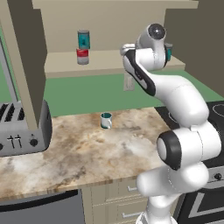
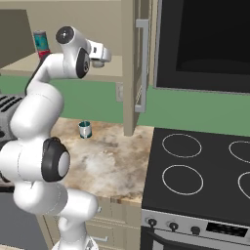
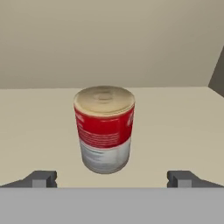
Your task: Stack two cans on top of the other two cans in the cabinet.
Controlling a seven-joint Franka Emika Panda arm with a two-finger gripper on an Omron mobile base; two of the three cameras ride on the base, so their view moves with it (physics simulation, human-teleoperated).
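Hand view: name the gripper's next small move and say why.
Probably ease forward and close on the red-and-white can. It stands upright on the cabinet shelf, centred ahead of the open gripper, whose fingertips are short of its sides and hold nothing.

left base view: from behind the white arm (image 1: 175, 113), on its left, looking forward and down across the marbled stone tabletop (image 1: 78, 153) to the beige wall cabinet's tan shelf (image 1: 109, 61).
right base view: from behind the arm, on its right, facing that shelf (image 2: 19, 66); shares tabletop and shelf.
hand view: close, looking forward and down at the shelf (image 3: 183, 131), facing the cabinet's back.
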